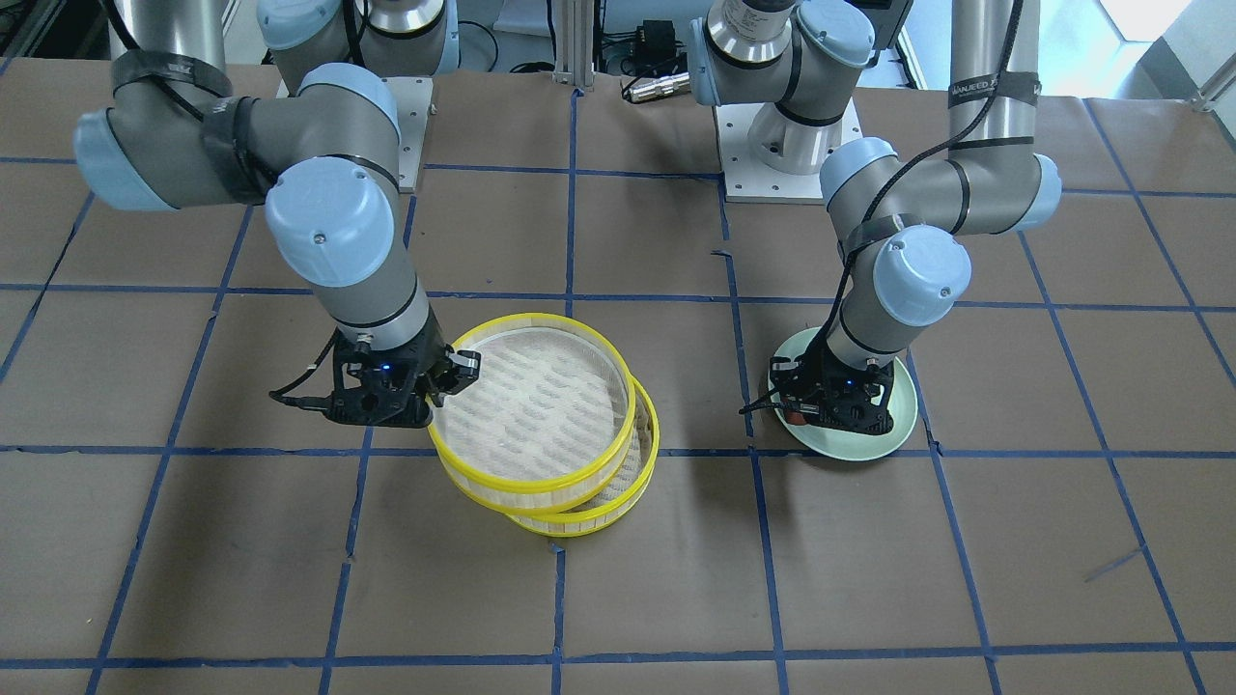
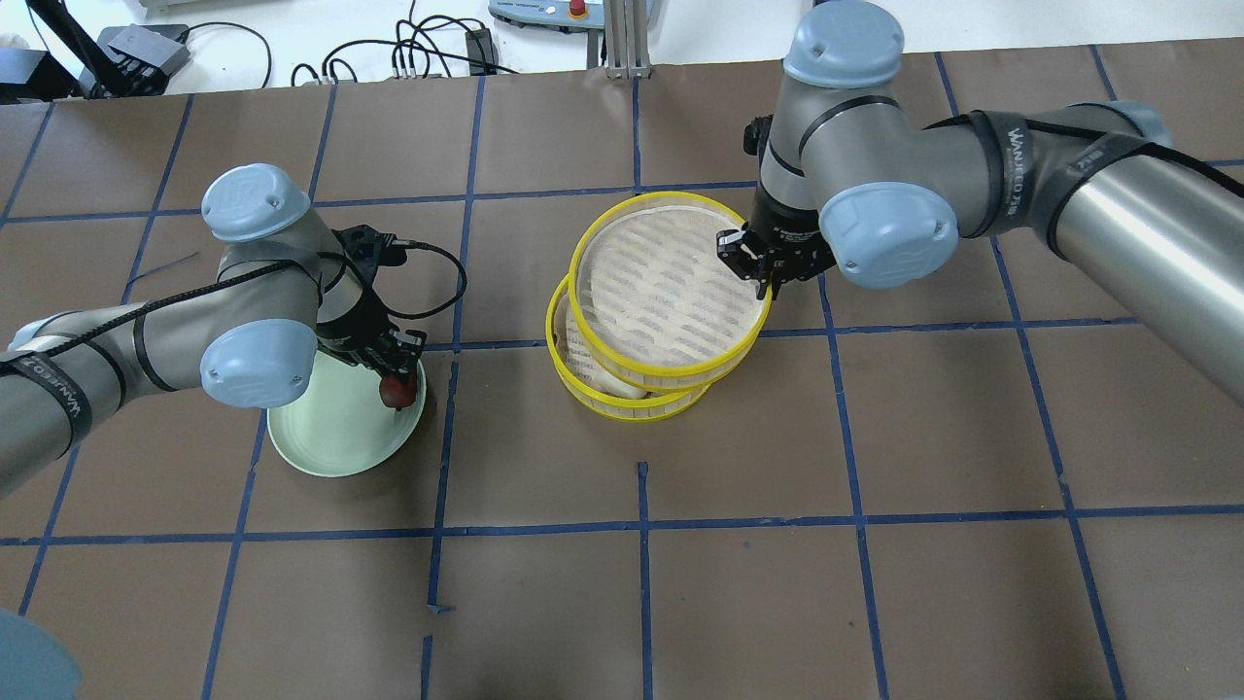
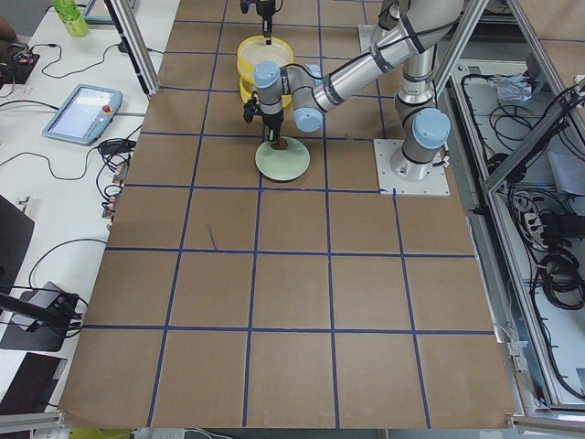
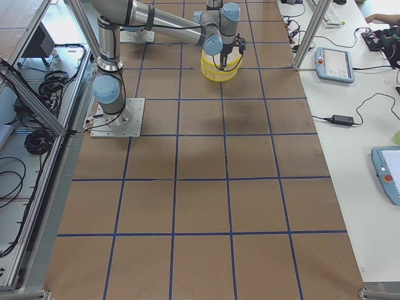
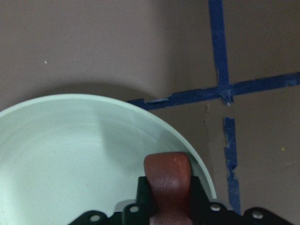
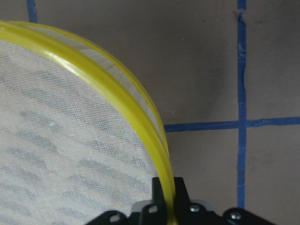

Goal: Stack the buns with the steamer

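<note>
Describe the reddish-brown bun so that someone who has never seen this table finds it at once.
Find the pale green plate on the robot's left side of the table, apart from the yellow-rimmed steamer trays. At its rim toward the trays, the left gripper is closing on the reddish-brown bun. It is small and elongated, the only dark red thing there.

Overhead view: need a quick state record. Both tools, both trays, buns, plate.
left tool: closing on the brown bun, over the plate's edge
right tool: shut on the upper tray's rim
upper tray: empty, offset over the lower tray, not squarely stacked
lower tray: mostly covered by the upper tray
white bun: in the lower tray, partly visible
plate: pale green, nothing else on it
</note>
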Robot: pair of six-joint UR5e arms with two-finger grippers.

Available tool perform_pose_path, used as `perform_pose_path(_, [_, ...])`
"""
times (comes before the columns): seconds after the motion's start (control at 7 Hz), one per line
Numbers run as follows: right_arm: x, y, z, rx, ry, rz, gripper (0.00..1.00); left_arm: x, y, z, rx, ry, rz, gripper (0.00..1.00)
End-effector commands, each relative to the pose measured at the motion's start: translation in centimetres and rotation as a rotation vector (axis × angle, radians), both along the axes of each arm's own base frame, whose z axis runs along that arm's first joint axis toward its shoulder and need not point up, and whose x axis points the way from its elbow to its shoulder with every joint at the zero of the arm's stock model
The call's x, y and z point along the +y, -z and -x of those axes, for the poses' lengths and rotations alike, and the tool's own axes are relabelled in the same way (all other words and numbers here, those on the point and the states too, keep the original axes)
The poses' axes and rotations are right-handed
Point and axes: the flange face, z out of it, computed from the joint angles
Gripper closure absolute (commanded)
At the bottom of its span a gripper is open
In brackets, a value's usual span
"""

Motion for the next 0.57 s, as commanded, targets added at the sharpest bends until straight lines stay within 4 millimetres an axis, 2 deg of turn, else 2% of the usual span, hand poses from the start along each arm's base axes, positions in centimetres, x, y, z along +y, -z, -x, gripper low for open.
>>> perform_pose_path(0.0, [0.9,1.0,-2.2,0.005,0.012,-0.023,0.96,-0.7,-5.2,0.3,-0.013,-0.038,0.099,0.90])
perform_pose_path(0.29, [0.8,1.7,-2.4,0.009,0.005,-0.033,0.96,-1.0,-8.6,3.0,0.005,-0.052,0.161,0.90])
perform_pose_path(0.43, [0.8,2.1,-2.4,0.009,0.006,-0.041,0.94,-0.6,-11.3,6.4,0.045,-0.034,0.214,0.90])
